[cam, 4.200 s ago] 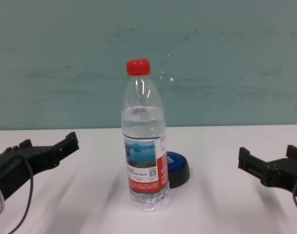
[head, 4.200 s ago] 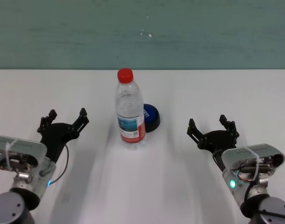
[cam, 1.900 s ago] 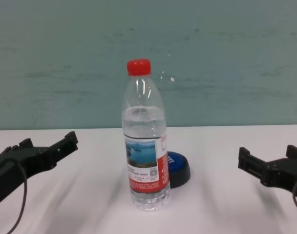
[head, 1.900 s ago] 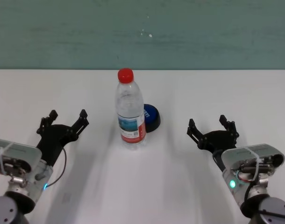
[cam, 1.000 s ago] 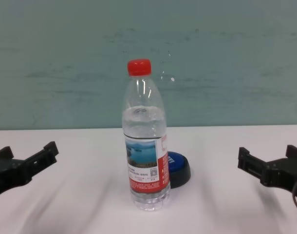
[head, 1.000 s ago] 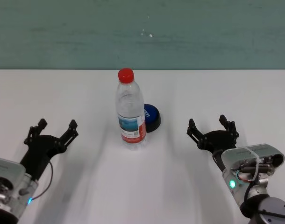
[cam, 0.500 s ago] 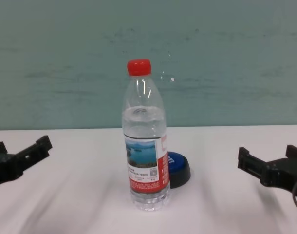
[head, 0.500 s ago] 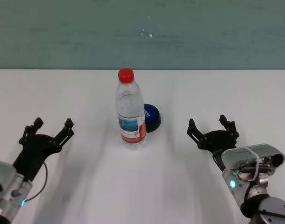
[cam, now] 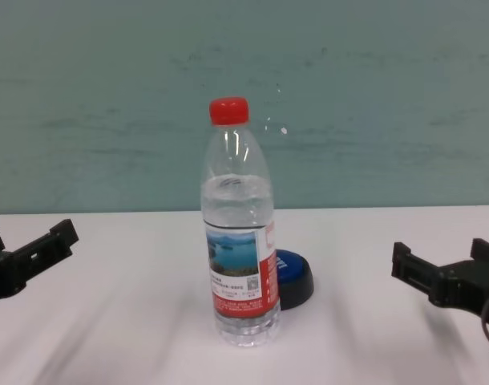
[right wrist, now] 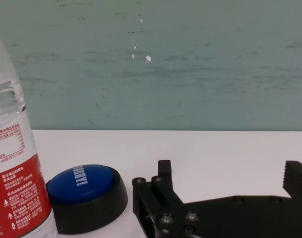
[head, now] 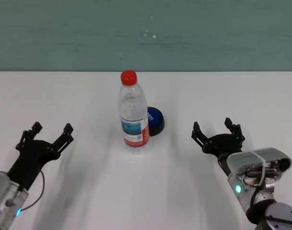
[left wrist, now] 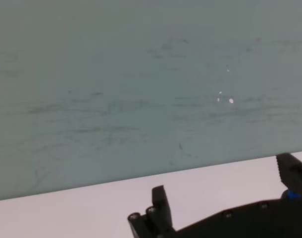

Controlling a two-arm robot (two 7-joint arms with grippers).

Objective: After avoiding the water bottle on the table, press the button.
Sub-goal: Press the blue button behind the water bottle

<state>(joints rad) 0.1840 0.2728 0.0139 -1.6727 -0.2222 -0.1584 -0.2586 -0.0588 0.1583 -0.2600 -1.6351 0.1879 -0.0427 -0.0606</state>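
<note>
Hiding half the button (head: 154,120), the water bottle (head: 133,112) stands between two spread-fingered, empty grippers.

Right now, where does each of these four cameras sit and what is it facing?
Head: high, looking down at water bottle, button, both end effectors.
Chest: low, facing bottle and wall.
Left wrist: behind left end effector, facing wall and table.
Right wrist: behind right end effector, facing button.
Head, chest and right wrist share the bottle and button.
</note>
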